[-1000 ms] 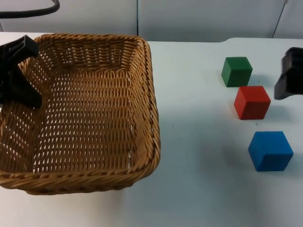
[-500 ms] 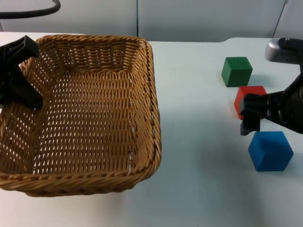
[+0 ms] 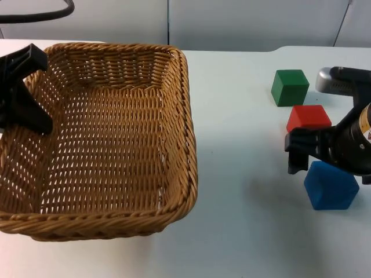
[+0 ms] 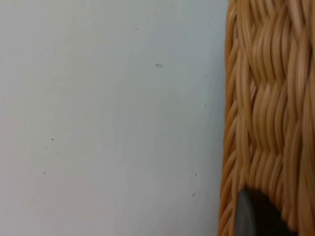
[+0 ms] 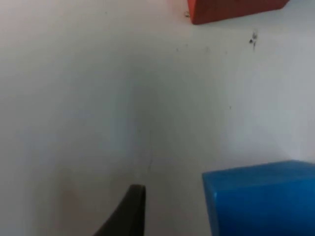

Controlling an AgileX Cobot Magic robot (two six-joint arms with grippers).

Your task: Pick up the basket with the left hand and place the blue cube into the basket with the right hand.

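Watching right tool [image 3: 324,165] drop lower over blue cube [image 3: 330,185] than half a second ago, now covering part of red cube [image 3: 308,117]. Fingers look spread, one fingertip [image 5: 129,211] just beside cube's left face, not touching. We judge grasp imminent, not yet made. Blue cube sits on worktop [image 3: 243,116], near front right, well apart from basket [image 3: 174,133]. Left tool [image 3: 20,92] unmoved, pinching basket's left rim. Green cube [image 3: 290,87] untouched behind. Next we need closure on cube, then carry leftward.
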